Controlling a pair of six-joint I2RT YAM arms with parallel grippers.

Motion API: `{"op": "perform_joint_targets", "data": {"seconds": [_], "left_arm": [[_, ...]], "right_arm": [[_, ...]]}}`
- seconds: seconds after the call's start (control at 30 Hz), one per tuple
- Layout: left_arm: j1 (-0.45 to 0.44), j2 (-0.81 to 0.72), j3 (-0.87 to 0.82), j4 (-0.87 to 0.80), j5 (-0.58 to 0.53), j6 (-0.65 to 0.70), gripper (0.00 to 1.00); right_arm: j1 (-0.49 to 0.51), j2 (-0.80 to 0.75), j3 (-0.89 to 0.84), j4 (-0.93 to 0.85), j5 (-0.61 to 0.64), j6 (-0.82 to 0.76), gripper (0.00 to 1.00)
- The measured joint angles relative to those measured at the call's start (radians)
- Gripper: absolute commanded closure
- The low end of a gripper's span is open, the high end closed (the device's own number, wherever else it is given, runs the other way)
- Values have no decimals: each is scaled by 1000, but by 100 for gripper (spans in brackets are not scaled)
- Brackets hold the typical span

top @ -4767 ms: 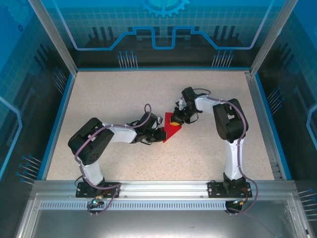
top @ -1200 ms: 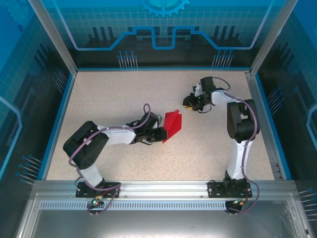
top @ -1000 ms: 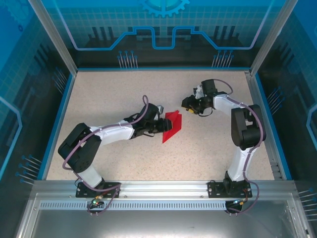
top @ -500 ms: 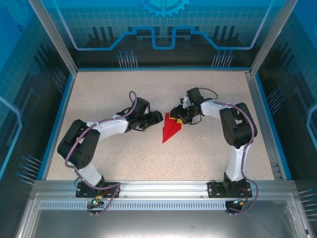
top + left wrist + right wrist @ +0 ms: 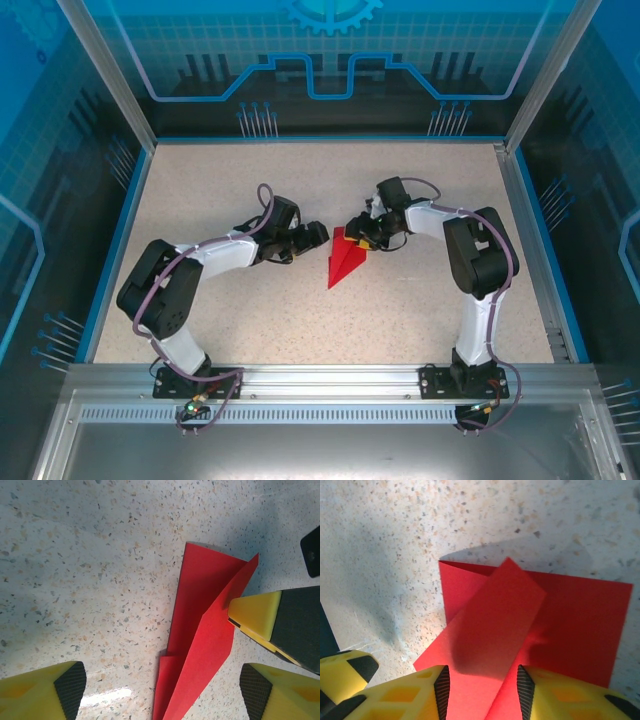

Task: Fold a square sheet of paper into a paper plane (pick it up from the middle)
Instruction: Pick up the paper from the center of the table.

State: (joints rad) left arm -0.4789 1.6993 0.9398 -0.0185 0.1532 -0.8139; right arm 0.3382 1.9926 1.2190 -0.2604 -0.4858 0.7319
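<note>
The left gripper has its jaws spread wide and holds nothing. The right gripper has its jaws half-open astride a raised fold of the red paper plane. The plane lies mid-table, its wide end between both grippers.

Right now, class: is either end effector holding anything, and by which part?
The left end effector is open and holds nothing. The right end effector straddles a raised flap at the wide end of the paper plane; a firm grip cannot be told.
</note>
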Motion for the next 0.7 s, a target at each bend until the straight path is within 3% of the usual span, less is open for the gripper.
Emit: {"op": "perform_joint_targets", "data": {"seconds": [0.23, 0.47, 0.7], "left_arm": [[37, 0, -6, 2, 56, 30, 9], [101, 21, -7, 40, 169, 56, 2], [106, 29, -42, 110, 258, 45, 1]], "right_arm": [[11, 5, -19, 111, -103, 20, 73], [21, 9, -61, 174, -128, 29, 93], [19, -11, -95, 245, -155, 40, 94]]}}
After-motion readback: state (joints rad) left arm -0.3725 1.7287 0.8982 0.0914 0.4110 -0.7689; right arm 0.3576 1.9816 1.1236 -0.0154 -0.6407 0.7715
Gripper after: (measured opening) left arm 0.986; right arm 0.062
